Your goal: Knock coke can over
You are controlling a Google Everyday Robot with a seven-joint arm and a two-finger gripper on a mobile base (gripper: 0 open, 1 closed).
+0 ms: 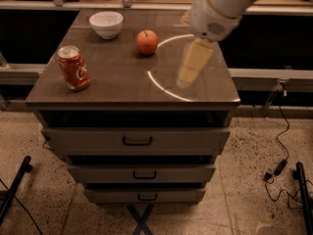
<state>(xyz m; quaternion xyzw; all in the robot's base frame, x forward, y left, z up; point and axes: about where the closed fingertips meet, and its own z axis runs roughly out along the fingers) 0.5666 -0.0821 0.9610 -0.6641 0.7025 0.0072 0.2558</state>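
The coke can is red-orange with white lettering and a silver top. It stands upright near the front left of the dark cabinet top. My gripper hangs from the white arm over the right half of the top, well to the right of the can and apart from it. It is blurred and points down toward the surface.
A white bowl sits at the back left and an orange-red apple sits behind the middle. The cabinet has three drawers below. Cables lie on the speckled floor at right. A counter runs behind.
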